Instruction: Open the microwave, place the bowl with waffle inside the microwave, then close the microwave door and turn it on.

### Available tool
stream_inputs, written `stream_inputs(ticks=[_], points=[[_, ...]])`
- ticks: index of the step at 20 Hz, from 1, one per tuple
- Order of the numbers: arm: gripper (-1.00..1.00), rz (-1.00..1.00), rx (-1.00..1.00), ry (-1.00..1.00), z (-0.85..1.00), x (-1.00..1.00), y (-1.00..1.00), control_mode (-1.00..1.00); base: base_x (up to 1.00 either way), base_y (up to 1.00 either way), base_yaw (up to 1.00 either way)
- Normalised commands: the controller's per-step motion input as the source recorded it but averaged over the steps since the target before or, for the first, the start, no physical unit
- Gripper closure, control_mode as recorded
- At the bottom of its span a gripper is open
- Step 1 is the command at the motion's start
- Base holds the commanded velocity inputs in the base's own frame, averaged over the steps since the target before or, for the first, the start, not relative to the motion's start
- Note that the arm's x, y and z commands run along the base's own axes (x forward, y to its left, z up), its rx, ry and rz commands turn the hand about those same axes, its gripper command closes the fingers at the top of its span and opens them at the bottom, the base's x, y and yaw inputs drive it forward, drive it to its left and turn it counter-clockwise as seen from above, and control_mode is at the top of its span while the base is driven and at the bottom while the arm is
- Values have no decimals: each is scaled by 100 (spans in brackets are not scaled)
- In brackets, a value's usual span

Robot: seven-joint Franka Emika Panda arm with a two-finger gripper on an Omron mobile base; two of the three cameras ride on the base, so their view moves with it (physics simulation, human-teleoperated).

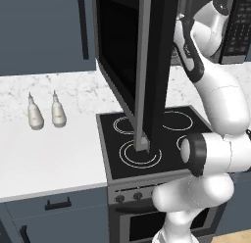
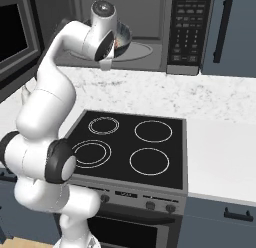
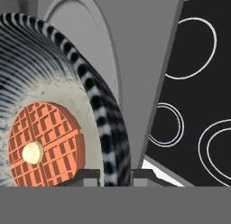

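Bowl (image 3: 67,87) with waffle (image 3: 45,144), held at open microwave (image 2: 150,27).
Keypad writing too small to read. Dark streaked bowl rim clamped in hand (image 3: 108,175); orange-red waffle, pale yellow centre, inside; over grey cavity floor.

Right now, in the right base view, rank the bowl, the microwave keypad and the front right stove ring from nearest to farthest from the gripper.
1. The bowl, held at the gripper, in the open microwave cavity.
2. The keypad, to the right on the microwave front.
3. The front right stove ring, well below, near the stove's front edge.
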Motion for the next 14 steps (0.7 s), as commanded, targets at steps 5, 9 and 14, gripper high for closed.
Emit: stream_inputs(ticks=[5, 9, 14], points=[[100, 1, 0, 1, -14, 51, 0, -100, 0, 0, 0], [100, 0, 0, 0, 5, 51, 0, -100, 0, 0, 0], [100, 0, 0, 0, -11, 41, 1, -100, 0, 0, 0]])
